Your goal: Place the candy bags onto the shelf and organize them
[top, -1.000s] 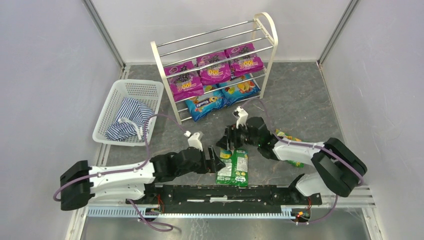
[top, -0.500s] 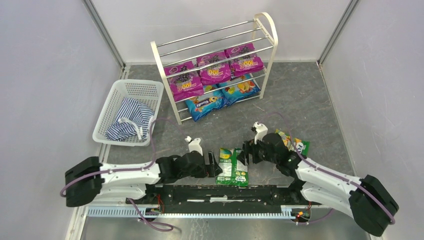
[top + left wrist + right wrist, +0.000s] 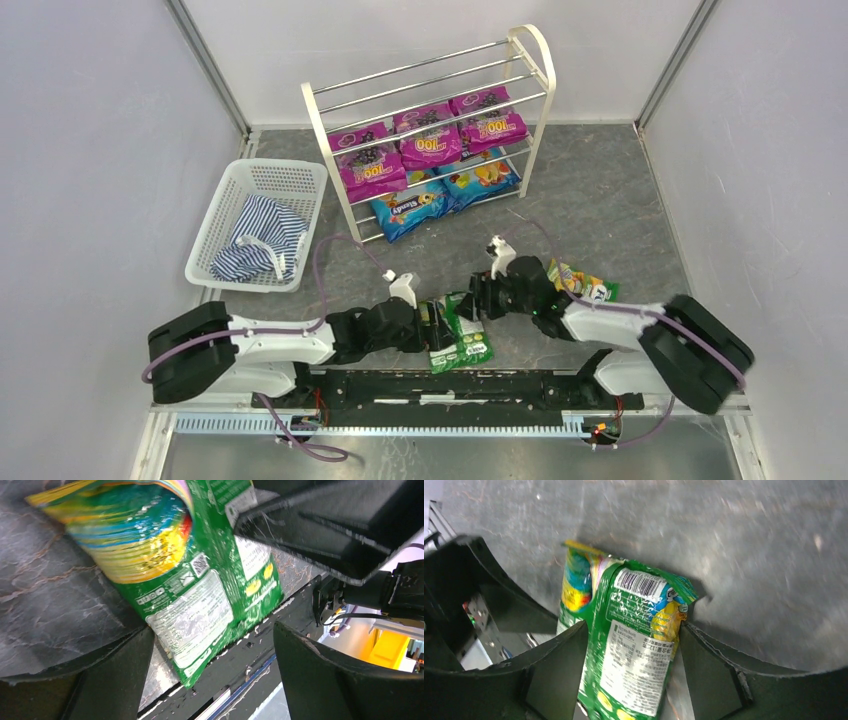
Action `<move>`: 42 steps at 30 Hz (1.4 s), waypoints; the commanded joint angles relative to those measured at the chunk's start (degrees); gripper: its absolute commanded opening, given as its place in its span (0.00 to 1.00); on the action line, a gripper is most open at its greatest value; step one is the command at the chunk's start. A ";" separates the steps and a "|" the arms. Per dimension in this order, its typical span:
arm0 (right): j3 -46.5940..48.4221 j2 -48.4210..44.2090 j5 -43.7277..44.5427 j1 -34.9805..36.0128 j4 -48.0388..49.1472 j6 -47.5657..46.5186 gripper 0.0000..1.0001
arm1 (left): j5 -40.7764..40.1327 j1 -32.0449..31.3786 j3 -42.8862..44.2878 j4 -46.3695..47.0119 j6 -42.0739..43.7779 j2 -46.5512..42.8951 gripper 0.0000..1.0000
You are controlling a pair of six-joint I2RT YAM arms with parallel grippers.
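Far to my left sat the white lattice basket (image 3: 262, 180) with the striped cloth (image 3: 258, 240) bunched inside it. Behind the work area stood the shelf (image 3: 322, 130). Three purple candy bags (image 3: 428, 135) lay side by side across its middle rods, and two blue candy bags (image 3: 408, 208) lay on the tier below.

My left gripper (image 3: 437, 323) lay low on the table floor, close to my base rail. Its fingers (image 3: 115, 680) were spread wide, and the lower corner of the green candy bag (image 3: 200, 595) lay loose between them, touching neither that I could see. That bag (image 3: 465, 340) was crumpled and twisted on the dark surface between my two grippers.

My right gripper (image 3: 471, 303) reached in from the other side, and its wrist view showed the bag (image 3: 634, 650) printed-back up, barcode at the top. My right fingers (image 3: 559, 675) flanked its two long edges, and the pouch was bowed between them. I could not tell whether they squeezed it or only bracketed it.

Further right, a second green-yellow bag (image 3: 588, 285) lay flat beside my right forearm.
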 commanded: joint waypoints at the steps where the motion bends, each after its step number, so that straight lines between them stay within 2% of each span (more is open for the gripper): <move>1: 10.50 9.00 -5.82 -0.02 7.11 -0.37 0.73 | -2.02 0.79 -1.90 0.58 -1.83 -4.96 0.95; 4: 17.25 11.56 -1.32 0.06 -3.87 -7.33 0.74 | -2.89 0.90 -2.54 -2.84 -2.25 -8.24 0.97; 7: 17.51 9.16 5.13 -0.12 -12.36 -12.42 0.78 | -2.24 0.92 -3.23 -3.96 -2.85 -9.65 0.98; 11: 10.88 1.00 7.76 -0.88 -17.42 -14.71 0.83 | -0.29 0.96 -3.74 -2.41 -3.90 -7.92 0.95; 15: 1.37 -7.81 2.18 -2.41 -16.43 -12.05 0.83 | 1.96 0.93 -3.13 0.58 -4.17 -4.00 0.84; 20: -9.61 -14.38 -8.45 -8.71 -6.05 -5.24 0.79 | 2.07 0.92 -1.49 3.19 -3.83 1.29 0.78; 23: -13.02 -13.15 -13.75 -10.58 2.00 -0.58 0.78 | 3.71 0.90 -1.31 7.37 -4.70 4.40 0.76; 25: -14.40 -11.31 -15.86 -10.55 9.66 2.98 0.78 | 5.06 0.96 -2.25 11.43 -6.13 6.58 0.67; 28: -15.51 -7.60 -17.87 -10.51 17.95 8.17 0.76 | 5.75 0.97 -3.99 16.61 -8.96 9.83 0.57; 31: -17.81 -4.11 -19.49 -10.28 28.20 14.95 0.72 | 5.67 0.97 -4.70 20.28 -10.67 11.80 0.56; 36: -19.59 2.46 -20.17 -8.67 42.11 23.10 0.70 | 4.63 0.96 -2.46 20.86 -10.87 13.64 0.53; 41: -19.26 8.99 -17.78 -7.21 48.82 25.49 0.67 | 4.88 1.01 -1.26 20.79 -10.33 14.94 0.52; 42: -19.26 10.35 -17.80 -6.96 50.43 26.23 0.66 | 5.30 0.98 -1.02 20.93 -10.19 15.41 0.49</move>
